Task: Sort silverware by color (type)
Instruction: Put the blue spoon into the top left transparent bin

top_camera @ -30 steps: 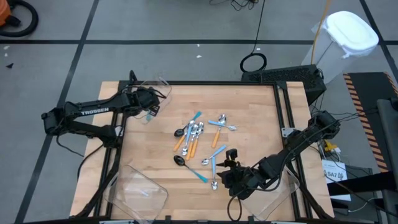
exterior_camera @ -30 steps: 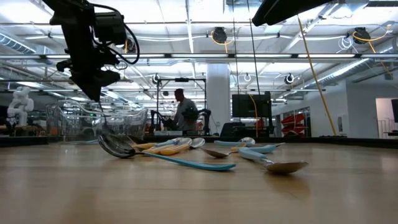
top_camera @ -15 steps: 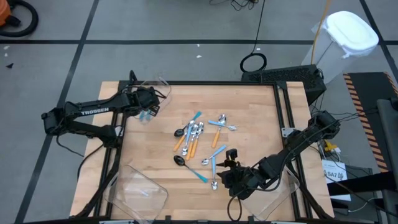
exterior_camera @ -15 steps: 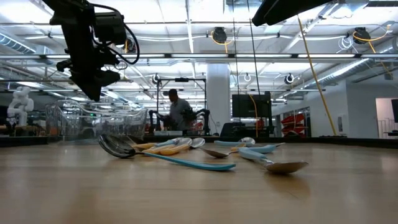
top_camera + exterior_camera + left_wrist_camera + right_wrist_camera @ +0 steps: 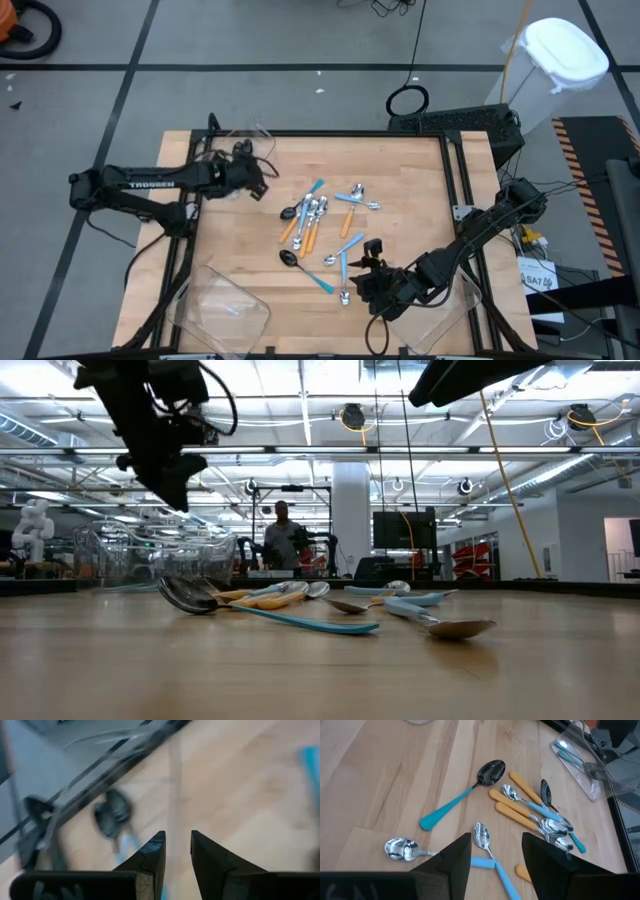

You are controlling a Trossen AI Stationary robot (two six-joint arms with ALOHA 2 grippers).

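Silverware [image 5: 322,228]: loose cluster of small spoons lying at the middle of the bench [image 5: 400,170], silver and black bowls, light-blue and orange handles.

- Main heap: several silver spoons [image 5: 313,210] with orange and blue handles, overlapping one another, with a black-bowled spoon [image 5: 288,213] at the heap's left side.
- Separate pair: one blue-handled and one orange-handled spoon crossed just right of the heap, toward the bench's far edge.
- Black-bowled spoon with long blue handle [image 5: 305,269]: lies alone, nearer the front edge; in the right wrist view [image 5: 465,792] it lies apart from the orange-handled group [image 5: 520,805].
- Silver spoons with blue handles [image 5: 487,852]: lie directly ahead of the right gripper, flat on the wood.

Left gripper [image 5: 258,184]: above the bench near its far left corner, raised off the surface, well apart from the heap. Fingers [image 5: 150,857] stand narrowly parted with nothing between them; released. The wrist view is blurred.

Right gripper [image 5: 358,277]: raised over the bench near the front edge, right of centre, just beside the nearest blue-handled spoons. Fingers [image 5: 455,855] partly open, grasping nothing.

Clear bins: one at the far left corner [image 5: 245,140], holding blue-handled spoons [image 5: 575,757]; one at the front left corner [image 5: 225,305]; one at the front right corner [image 5: 450,320], partly under the right arm.

Person [image 5: 283,540]: in the room beyond the bench, far off.
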